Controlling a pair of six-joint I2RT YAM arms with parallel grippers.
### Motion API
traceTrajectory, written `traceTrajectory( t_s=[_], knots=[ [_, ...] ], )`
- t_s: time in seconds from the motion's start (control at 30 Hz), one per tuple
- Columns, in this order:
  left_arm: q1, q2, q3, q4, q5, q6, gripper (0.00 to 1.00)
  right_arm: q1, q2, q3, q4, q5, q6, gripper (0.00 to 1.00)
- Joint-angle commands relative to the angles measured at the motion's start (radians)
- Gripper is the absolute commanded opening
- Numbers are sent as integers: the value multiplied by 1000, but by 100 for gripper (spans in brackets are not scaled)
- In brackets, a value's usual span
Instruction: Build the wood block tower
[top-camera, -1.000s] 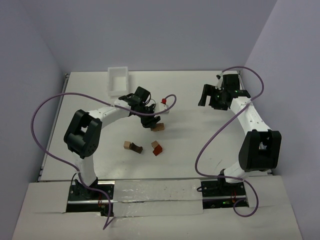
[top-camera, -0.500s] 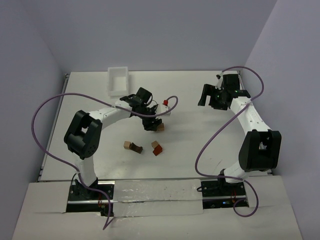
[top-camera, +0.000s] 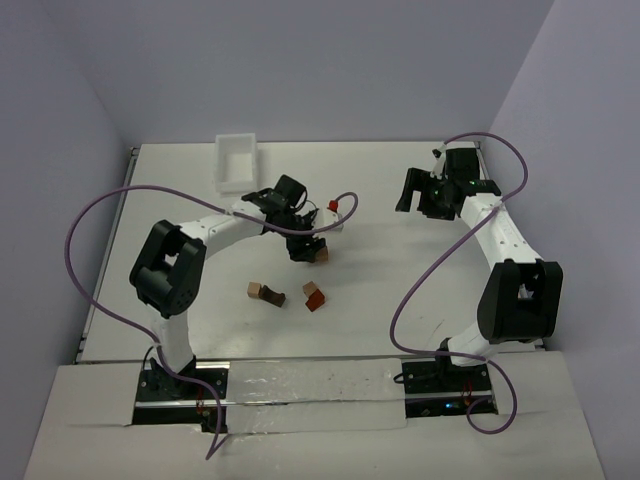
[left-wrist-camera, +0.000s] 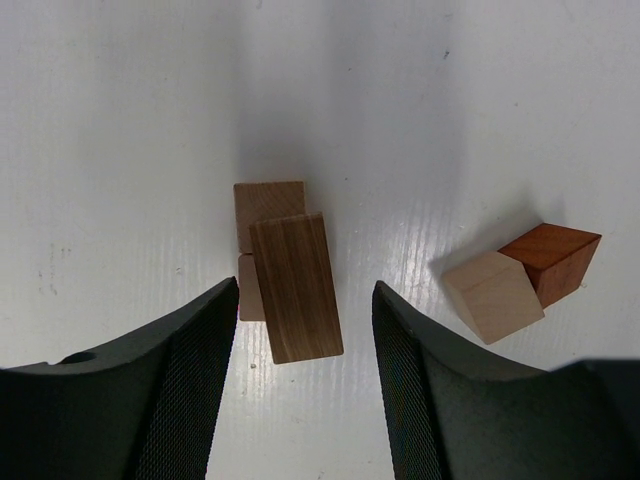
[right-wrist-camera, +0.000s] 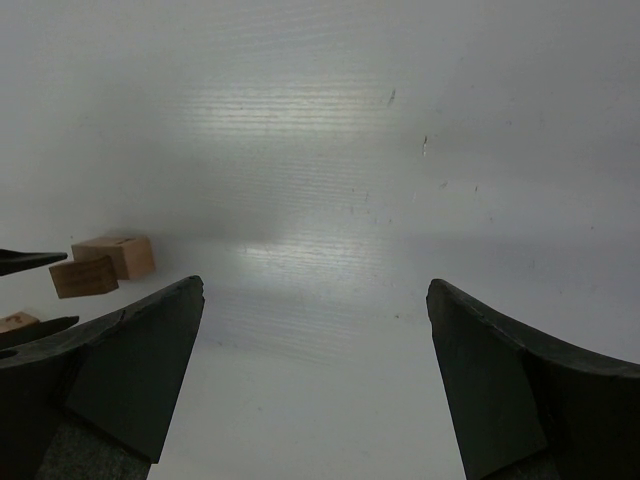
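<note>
The wood block tower (left-wrist-camera: 292, 286) is a dark brown plank lying skewed on top of tan blocks (left-wrist-camera: 268, 202), and it stands on the table. My left gripper (left-wrist-camera: 305, 288) hangs open above it, its fingers either side of the plank and touching nothing. From above, the tower (top-camera: 320, 254) shows just right of that gripper (top-camera: 305, 246). A tan cube (left-wrist-camera: 493, 296) and a reddish-brown cube (left-wrist-camera: 551, 261) touch each other in front of the tower. My right gripper (right-wrist-camera: 315, 285) is wide open over bare table at the far right (top-camera: 412, 195).
A tan and dark brown pair of blocks (top-camera: 265, 292) lies near the left arm, beside the tan and red pair (top-camera: 313, 295). A white bin (top-camera: 236, 160) sits at the back left. Purple cables loop from both arms.
My left gripper's fingers have spread apart and let go of the dark brown plank, which now rests on the tan blocks. The right arm has not moved.
</note>
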Motion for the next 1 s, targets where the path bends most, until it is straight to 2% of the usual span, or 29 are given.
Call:
traceTrajectory(
  t_s=[0.0,0.37,0.67,0.97],
  knots=[
    [-6,24,54,12,0,16,63,-6,-13,-2,33,-27,5,100],
    [-6,58,59,19,-17,19,61,-6,-6,2,32,-22,6,100],
    [-4,69,64,26,-23,14,44,-6,-3,2,31,-15,10,100],
    [-5,52,71,14,-16,16,35,-7,-3,2,32,-17,8,100]
  ],
)
